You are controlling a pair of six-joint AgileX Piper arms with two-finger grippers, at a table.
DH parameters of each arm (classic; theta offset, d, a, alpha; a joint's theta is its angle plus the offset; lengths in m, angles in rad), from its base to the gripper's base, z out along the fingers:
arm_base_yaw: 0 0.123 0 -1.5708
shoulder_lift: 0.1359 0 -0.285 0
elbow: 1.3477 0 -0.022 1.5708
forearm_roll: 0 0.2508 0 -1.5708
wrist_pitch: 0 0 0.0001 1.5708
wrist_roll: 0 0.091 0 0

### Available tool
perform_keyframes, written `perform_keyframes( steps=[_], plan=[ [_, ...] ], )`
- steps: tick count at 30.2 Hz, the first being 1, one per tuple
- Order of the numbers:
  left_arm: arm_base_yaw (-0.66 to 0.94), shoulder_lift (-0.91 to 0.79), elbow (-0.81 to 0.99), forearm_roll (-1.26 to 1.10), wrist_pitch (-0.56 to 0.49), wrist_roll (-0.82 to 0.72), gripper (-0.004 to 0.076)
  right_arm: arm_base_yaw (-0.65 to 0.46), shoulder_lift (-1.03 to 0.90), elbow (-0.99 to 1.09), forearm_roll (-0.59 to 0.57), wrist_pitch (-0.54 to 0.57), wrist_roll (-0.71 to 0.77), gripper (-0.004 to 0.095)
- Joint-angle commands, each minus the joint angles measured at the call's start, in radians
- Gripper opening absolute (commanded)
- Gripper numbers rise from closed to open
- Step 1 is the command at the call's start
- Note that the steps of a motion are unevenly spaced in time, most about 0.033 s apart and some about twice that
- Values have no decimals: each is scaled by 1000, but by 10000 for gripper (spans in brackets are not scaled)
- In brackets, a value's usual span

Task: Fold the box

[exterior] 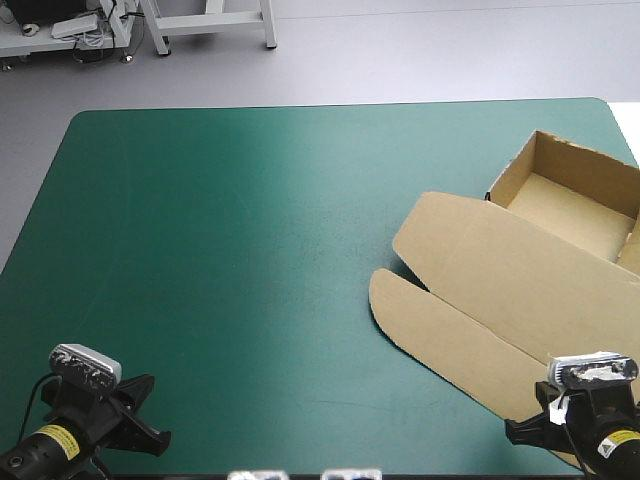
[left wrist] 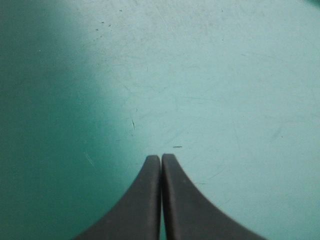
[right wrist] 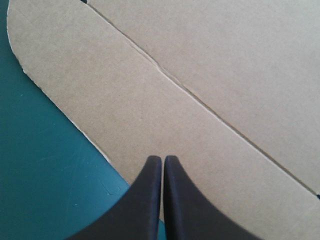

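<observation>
On the right half of the desk (exterior: 250, 250), close to its right edge: the box (exterior: 500, 270), walls already raised into a tray (exterior: 580, 200) by the far right corner, lid (exterior: 500, 250) flat on the teal-green cover, rounded flap (exterior: 425, 325) beyond the lid on the near side. Long axis on a diagonal, from the far right corner down to the near right, ending under the right arm.

Right tool (right wrist: 163, 160) pressed together into one point, nothing pinched, poised over the flap close to its curved rim, the crease (right wrist: 200, 100) between flap and lid just ahead. Not touching the board but held above it. Left tool (left wrist: 161, 159) likewise pressed together and empty, over bare cover at the near left corner, well apart from the box.

Nearer arm by far: the right. Probably lid and flap next, the tray part looking done. Likely to call for a spread tool first, then an approach to the flap's rim from the bare-cover side.

Plenty of open room across the left and middle of the desk for swinging board or dragging the box inward. Very little on the right, the tray running out of the high view there. Best avoided, on this showing: any push toward that edge.
</observation>
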Motion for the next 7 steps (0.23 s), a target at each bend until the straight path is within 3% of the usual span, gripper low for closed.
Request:
perform_keyframes(
  steps=[1,7],
  plan=[
    [-8,10,-26,-8,-51,-10,-9,2,12,-22,35,-17,36,0],
    [-8,10,-26,-8,-51,-10,-9,2,12,-22,35,-15,34,0]
  ],
)
